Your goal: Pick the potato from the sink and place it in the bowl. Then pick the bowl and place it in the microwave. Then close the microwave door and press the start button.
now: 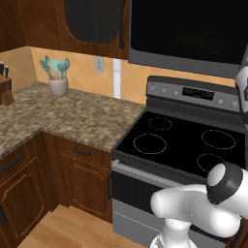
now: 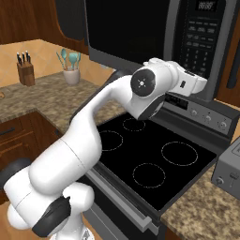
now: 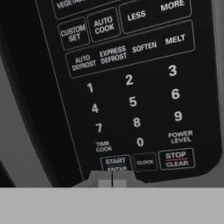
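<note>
Claw (image 3: 112,178): tips pinched tight together, nothing between them, right up at the START/ENTER key (image 3: 116,163) on the button panel (image 3: 131,87).
Arm (image 2: 117,108): it rises from the base and reaches up over the stove (image 2: 150,159) to the panel on the microwave's right side.
Keys by the claw: CLOCK (image 3: 145,162) just right of START, then STOP/CLEAR (image 3: 176,159); number keys above, AUTO COOK and MELT rows higher still.
Stove: black cooktop with four ring marks, below the microwave (image 2: 154,37); a knob row sits along its back.
Microwave: black box hung above the stove, door (image 2: 126,33) flat against the front, dark glass, inside hidden.
Potato and bowl: can't tell where they sit from here.
Bench (image 1: 63,116): speckled stone, left of the stove, over brown cabinets.
Far corner: white cup of teal utensils (image 1: 57,77) by the wall; knife block (image 2: 26,70) further left.
Right edge: a grey toaster (image 2: 229,173) on the bench beside the stove.
</note>
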Controlling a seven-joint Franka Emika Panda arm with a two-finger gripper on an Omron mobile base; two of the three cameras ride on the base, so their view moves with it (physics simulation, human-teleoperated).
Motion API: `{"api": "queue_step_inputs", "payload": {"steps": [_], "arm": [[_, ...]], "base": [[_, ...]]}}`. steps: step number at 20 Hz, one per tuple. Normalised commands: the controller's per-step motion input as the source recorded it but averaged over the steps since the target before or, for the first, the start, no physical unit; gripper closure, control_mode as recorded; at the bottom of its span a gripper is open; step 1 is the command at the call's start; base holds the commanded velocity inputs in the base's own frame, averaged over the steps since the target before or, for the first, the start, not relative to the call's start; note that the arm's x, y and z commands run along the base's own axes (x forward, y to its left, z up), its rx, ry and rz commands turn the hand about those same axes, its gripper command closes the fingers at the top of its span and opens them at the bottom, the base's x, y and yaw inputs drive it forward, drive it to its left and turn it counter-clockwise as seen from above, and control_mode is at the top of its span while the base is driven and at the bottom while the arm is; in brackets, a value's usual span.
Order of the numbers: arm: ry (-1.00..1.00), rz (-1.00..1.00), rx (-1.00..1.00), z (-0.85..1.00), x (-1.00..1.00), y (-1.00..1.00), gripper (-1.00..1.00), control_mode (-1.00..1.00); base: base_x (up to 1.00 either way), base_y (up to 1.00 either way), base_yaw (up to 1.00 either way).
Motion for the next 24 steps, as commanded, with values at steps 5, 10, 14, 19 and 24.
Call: {"api": "queue_step_inputs", "payload": {"steps": [5, 10, 14, 19, 24], "arm": [[0.00, 0.00, 0.00, 0.00, 0.26, -0.08, 1.00, -1.00], [0.00, 0.01, 0.00, -0.09, 0.23, -0.29, 1.00, -1.00], [0.00, 0.05, 0.00, -0.33, 0.29, -0.23, 1.00, -1.00], [-0.02, 0.07, 0.00, -0.50, 0.49, -0.14, 1.00, -1.00], [-0.03, 0.02, 0.00, -0.16, 0.04, 0.01, 1.00, -1.00]], "base": [[0.00, 0.00, 0.00], [0.00, 0.00, 0.00], [0.00, 0.00, 0.00], [0.00, 0.00, 0.00], [0.00, 0.00, 0.00]]}}
